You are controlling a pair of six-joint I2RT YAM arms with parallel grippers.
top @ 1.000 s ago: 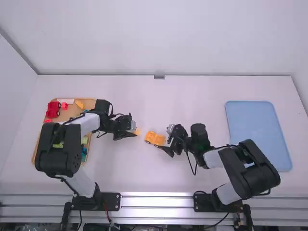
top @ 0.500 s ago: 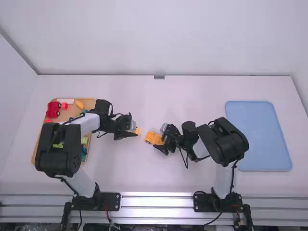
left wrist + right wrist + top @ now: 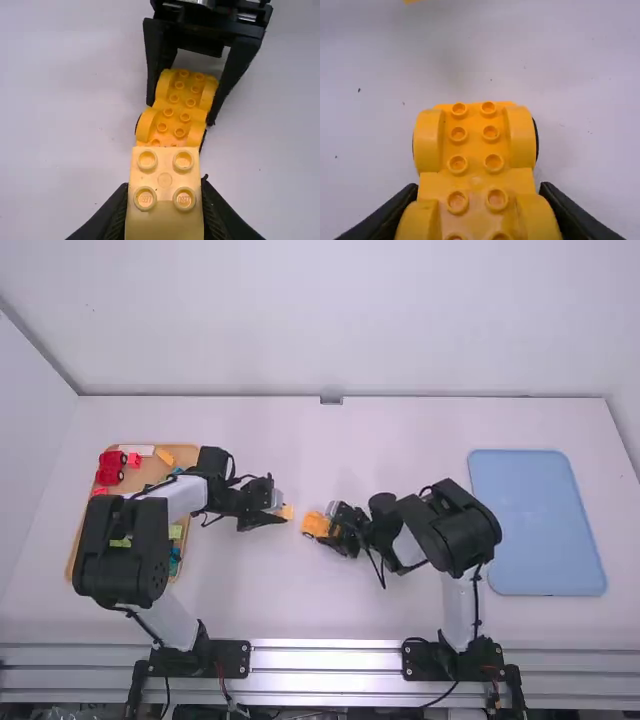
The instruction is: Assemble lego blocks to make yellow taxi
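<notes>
left gripper [image 3: 281,511], high view: the jaws are narrowed to the width of one small part, a pale yellow block [image 3: 165,179], which is clamped between them; the block projects beyond the fingertips, its four studs facing the camera in the left wrist view. right gripper [image 3: 328,525], high view: the jaws stand moderately wide, spaced to the breadth of a yellow car base [image 3: 477,182], with one finger against each long side at the narrower section between the wheel arches. in the right wrist view the base lies lengthwise between these fingers, studs up; one end extends past the fingertips and the other runs back between the jaws. in the left wrist view the pale block overlaps the near end of the base, whereas the high view shows block and base near each other but apart, the base to the right over the middle of the white table [image 3: 400,430]. at the left, partly beneath the left arm, is a wooden tray [image 3: 190,450] containing a red toy vehicle [image 3: 112,466] and assorted blocks; at the right lies a blue tray [image 3: 540,520], well apart from the base.
</notes>
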